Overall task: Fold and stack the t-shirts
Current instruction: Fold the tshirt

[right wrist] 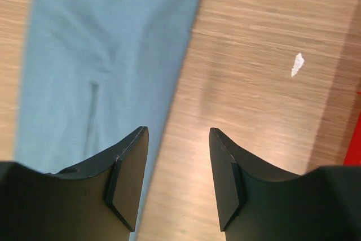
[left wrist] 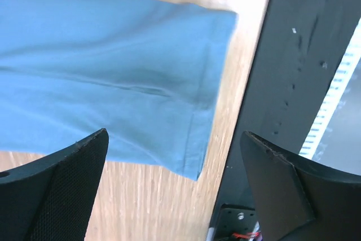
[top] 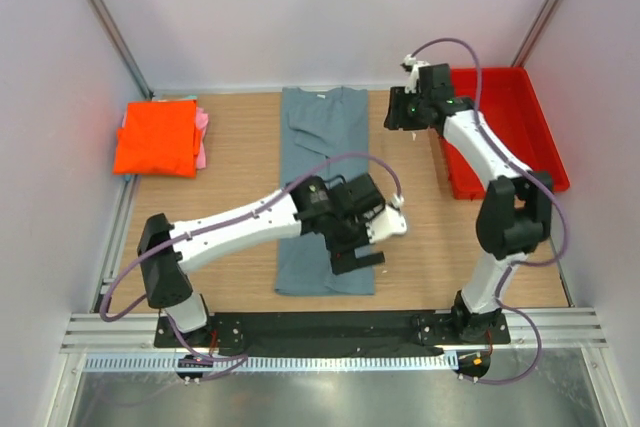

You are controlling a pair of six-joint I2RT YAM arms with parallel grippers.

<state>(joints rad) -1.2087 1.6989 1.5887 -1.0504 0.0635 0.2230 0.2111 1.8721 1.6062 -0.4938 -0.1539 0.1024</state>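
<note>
Wood desk (top: 252,269), grey-blue shirt (top: 320,147) mid-desk, orange shirt (top: 155,137) folded on the pink one (top: 203,133) far left; judged step: crosswise fold, which next calls for pinching one end's corners and carrying them over. Over the near right hem corner the left fingers (left wrist: 56,190) stand wide open, empty; the right fingers (right wrist: 127,179), parted and empty, hover beside the far right edge. Shirt lies as a long strip, sides folded in, collar far, lightly creased

Matt grey-blue cloth t-shirt (top: 320,147) is shown on smooth wood-grain tabletop (top: 230,162) beneath the left gripper's (left wrist: 175,134) matt black fingers (left wrist: 56,190).
</note>
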